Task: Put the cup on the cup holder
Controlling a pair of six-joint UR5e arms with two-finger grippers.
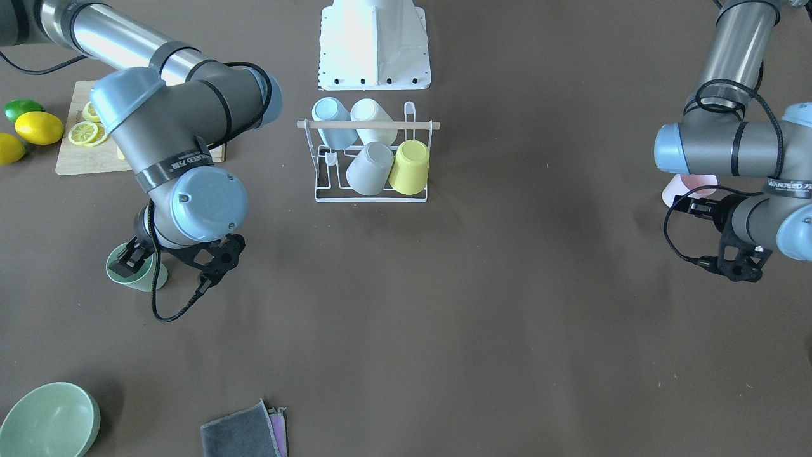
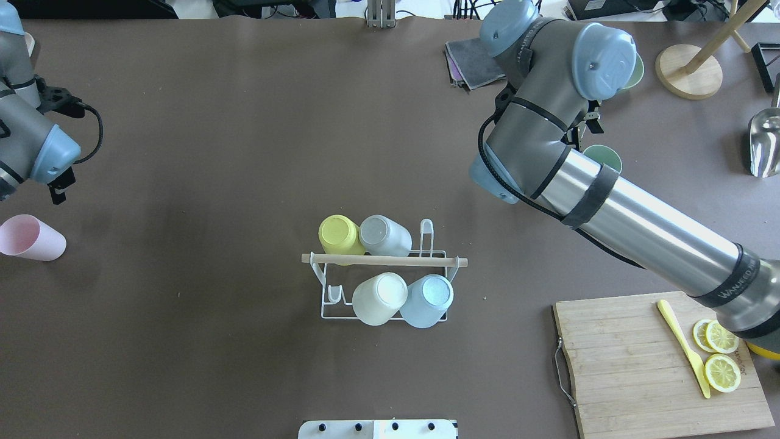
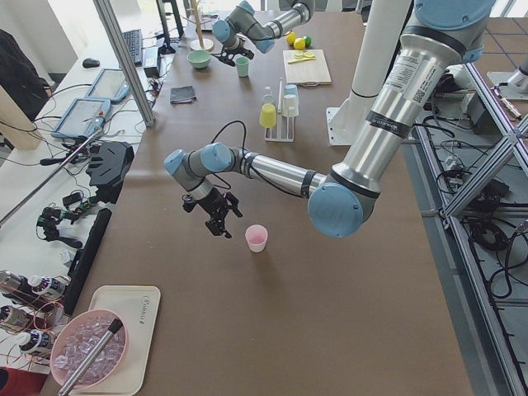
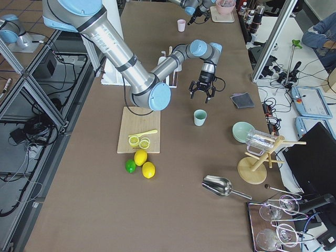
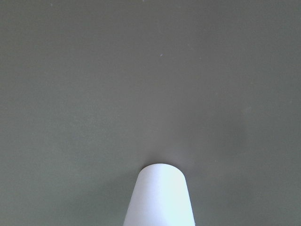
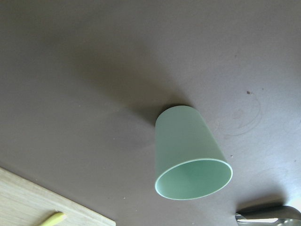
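Observation:
The white wire cup holder (image 2: 329, 311) with a wooden rod (image 2: 384, 261) stands mid-table and carries a yellow, a grey, a white and a light blue cup. A green cup (image 6: 190, 155) stands upright on the table, also seen in the overhead view (image 2: 604, 157). My right gripper (image 1: 134, 258) hovers open just above it, not touching. A pink cup (image 2: 30, 239) stands near the table's left end and looks pale in the left wrist view (image 5: 160, 197). My left gripper (image 1: 696, 206) is open and empty, beside and above the pink cup.
A wooden cutting board (image 2: 634, 366) with lemon slices and a yellow knife lies at the near right. Lemons and a lime (image 1: 28, 127), a green bowl (image 1: 47, 419), folded cloths (image 1: 244, 435), a metal scoop (image 2: 765, 143) and a wooden stand (image 2: 688, 70) lie around it.

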